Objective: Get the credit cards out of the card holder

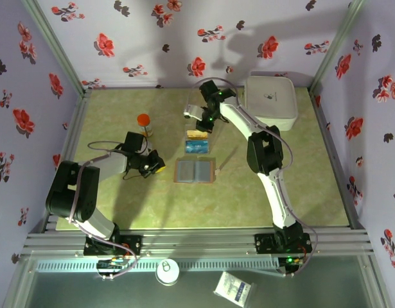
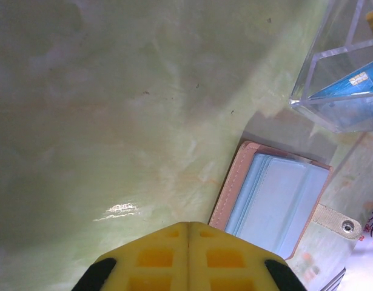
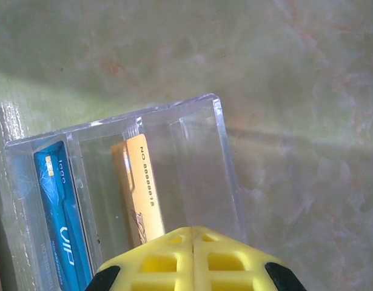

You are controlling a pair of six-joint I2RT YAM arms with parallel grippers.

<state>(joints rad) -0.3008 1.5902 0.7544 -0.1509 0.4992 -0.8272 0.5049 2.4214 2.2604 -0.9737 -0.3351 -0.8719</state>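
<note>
The card holder (image 1: 195,171) lies open and flat on the table, tan leather edge around blue-grey lining (image 2: 277,203), with its clasp tab (image 2: 341,221) to the right. Just beyond it stands a clear plastic tray (image 1: 198,142). In the tray's slots a blue credit card (image 3: 56,212) and a yellowish-tan credit card (image 3: 141,188) stand on edge. My right gripper (image 3: 193,231) hovers over the tray's far end (image 1: 203,125), shut and holding nothing. My left gripper (image 2: 188,227) is shut and empty, just left of the card holder (image 1: 157,167).
An orange-capped bottle (image 1: 144,123) stands behind the left gripper. A white zip case (image 1: 270,99) sits at the back right. Floral walls enclose the green table (image 1: 107,212) on three sides.
</note>
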